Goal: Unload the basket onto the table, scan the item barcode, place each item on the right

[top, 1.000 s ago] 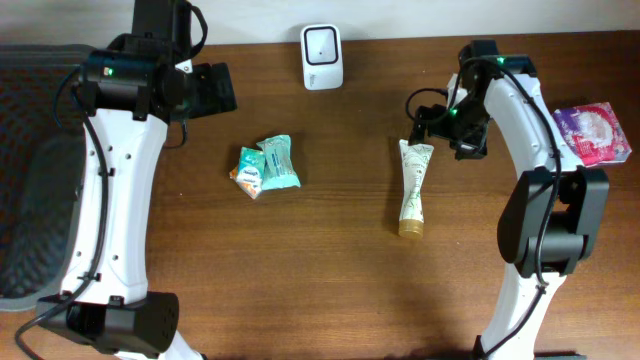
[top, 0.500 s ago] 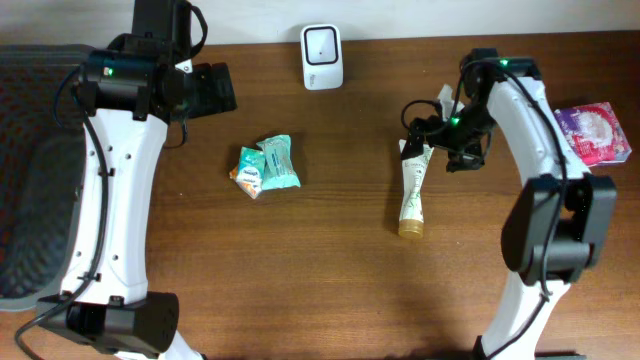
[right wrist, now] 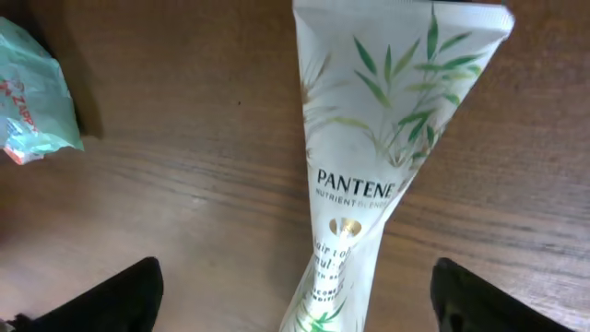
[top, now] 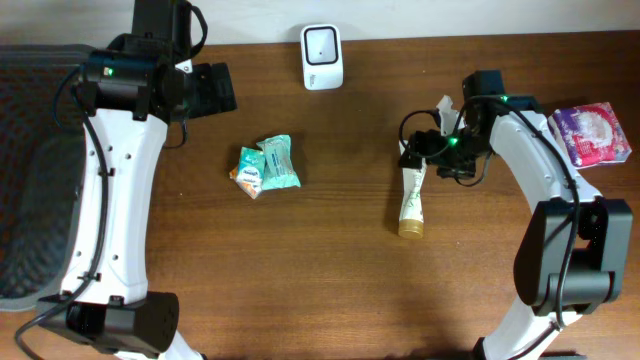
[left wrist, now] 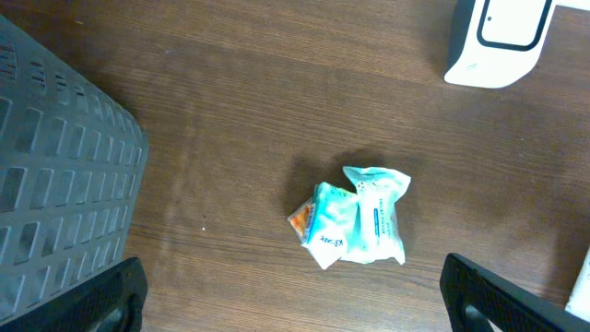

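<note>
Right jaws spread wide over the shampoo tube

The right gripper (right wrist: 295,300) hangs with its jaws wide apart and holding nothing. The Pantene tube (right wrist: 369,138) lies flat on the table (top: 320,280) below the gap between them, printed side up, and neither finger touches it. The white scanner (top: 322,57) stands well apart from these jaws. The left gripper (left wrist: 295,295) is also fully spread and empty, with the teal packets (left wrist: 355,226) on the table just ahead of its jaws and a grey crate (left wrist: 55,184) off to one side.
</note>
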`<state>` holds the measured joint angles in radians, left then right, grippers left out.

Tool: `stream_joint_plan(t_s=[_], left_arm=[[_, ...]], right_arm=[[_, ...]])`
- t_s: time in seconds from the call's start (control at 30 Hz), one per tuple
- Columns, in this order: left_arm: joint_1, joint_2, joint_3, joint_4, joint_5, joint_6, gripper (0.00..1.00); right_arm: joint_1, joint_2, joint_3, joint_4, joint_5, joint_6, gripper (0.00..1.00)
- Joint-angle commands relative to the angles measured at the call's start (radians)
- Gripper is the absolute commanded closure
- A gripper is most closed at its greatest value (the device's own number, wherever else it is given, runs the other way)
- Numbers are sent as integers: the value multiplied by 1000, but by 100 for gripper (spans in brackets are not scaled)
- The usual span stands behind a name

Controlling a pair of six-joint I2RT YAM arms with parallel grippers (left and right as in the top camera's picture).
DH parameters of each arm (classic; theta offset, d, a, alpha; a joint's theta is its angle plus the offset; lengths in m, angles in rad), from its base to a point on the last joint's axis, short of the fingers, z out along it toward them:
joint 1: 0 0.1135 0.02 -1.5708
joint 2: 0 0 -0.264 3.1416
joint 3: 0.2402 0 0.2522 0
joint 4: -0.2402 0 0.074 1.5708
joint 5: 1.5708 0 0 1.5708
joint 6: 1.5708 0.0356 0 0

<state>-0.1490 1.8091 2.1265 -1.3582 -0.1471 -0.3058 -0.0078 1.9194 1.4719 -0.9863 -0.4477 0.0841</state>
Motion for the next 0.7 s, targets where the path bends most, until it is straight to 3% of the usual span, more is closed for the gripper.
stream_joint_plan(t_s=[0.0, 0.3, 0.43, 0.63, 0.67], left_arm=[[2, -3, 10, 2, -7, 12, 1], [2, -3, 10, 2, -7, 12, 1], [2, -3, 10, 2, -7, 12, 1], [2, -3, 10, 2, -7, 12, 1], [2, -3, 10, 2, -7, 12, 1]], right_arm=[[-18, 2, -10, 17, -5, 2, 5], [-72, 106, -100, 109, -124, 2, 0], [-71, 147, -101, 112, -130, 2, 15], [-71, 169, -185, 267, -246, -3, 48], [-71, 169, -196, 289, -255, -2, 49]])
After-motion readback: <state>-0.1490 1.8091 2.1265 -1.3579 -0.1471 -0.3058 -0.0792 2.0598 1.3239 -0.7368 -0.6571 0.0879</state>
